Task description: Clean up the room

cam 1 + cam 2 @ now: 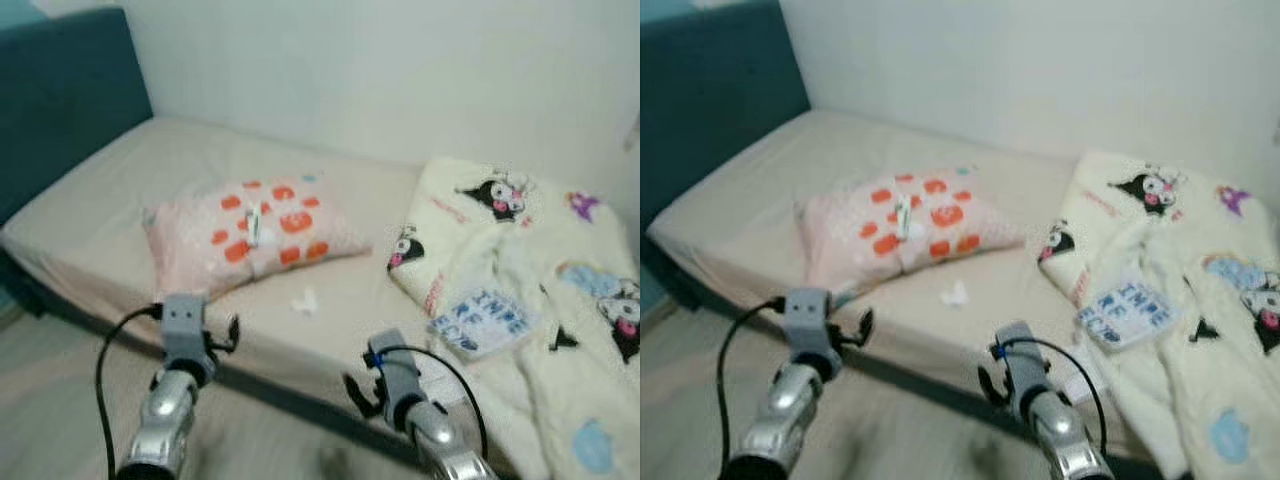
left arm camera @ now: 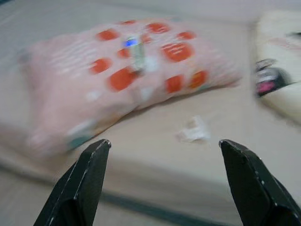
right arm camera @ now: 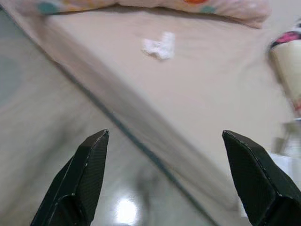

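Both grippers spread wide and empty, left gripper [image 2: 162, 176] and right gripper [image 3: 171, 174] held short of the bed [image 1: 120, 190], where a crumpled tissue [image 1: 304, 301] lies between the pillow [image 1: 250, 235] and the blanket [image 1: 530, 300].

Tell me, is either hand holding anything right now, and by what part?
Nothing is held. The left hand and right hand are both open and empty, short of the bed, where a pillow and a scrap lie.
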### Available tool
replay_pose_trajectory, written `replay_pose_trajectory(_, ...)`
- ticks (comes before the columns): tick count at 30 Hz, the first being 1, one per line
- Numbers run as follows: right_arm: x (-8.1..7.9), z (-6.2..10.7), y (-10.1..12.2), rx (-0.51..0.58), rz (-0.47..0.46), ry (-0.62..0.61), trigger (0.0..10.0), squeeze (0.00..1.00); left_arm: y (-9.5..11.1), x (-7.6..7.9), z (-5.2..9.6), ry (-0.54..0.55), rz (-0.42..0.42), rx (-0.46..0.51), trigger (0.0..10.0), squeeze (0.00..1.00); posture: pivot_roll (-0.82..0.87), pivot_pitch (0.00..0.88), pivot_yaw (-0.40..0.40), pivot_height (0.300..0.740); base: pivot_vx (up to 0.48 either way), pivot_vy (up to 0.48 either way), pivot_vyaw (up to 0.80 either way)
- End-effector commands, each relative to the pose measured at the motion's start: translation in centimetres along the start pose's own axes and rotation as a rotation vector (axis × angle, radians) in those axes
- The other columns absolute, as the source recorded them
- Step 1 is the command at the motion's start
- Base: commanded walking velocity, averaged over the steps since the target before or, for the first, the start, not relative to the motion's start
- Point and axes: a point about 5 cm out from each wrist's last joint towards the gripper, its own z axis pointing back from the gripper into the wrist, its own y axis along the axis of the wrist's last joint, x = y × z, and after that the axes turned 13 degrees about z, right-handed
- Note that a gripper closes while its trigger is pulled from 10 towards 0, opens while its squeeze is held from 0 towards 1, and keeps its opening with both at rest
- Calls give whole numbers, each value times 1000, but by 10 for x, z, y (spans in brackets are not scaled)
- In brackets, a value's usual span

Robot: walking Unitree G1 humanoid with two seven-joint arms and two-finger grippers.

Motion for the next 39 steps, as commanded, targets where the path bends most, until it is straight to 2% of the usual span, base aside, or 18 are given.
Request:
replay_pose_trajectory(1,-3,-2,1,3,-11,-5,10000,0,2,-2,0,-11,-20,8,10000,0,-79,63,-64,740,390,0,-650)
replay_pose_trajectory(6,-1,-3,1,-3,-38,-56,10000,0,4,5,-2,-33,-24,17,10000,0,-79,63,-61,740,388,0,-800)
replay_pose_trajectory(10,0,-3,3,12,-35,-58,10000,0,5,7,-3,-39,-27,20,10000,0,-86,70,-56,740,387,0,0)
replay_pose_trajectory(19,-6,-1,0,29,-24,4,10000,0,3,4,-4,7,-31,8,10000,0,-83,69,-60,740,300,0,0)
replay_pose_trajectory(30,-15,0,0,33,-21,57,10000,0,-1,0,-2,36,-37,2,10000,0,-84,66,-56,740,0,0,800)
replay_pose_trajectory(39,-9,-1,-2,16,-22,-9,10000,0,-2,8,-4,4,-19,-2,10000,0,-90,64,-55,740,0,0,0)
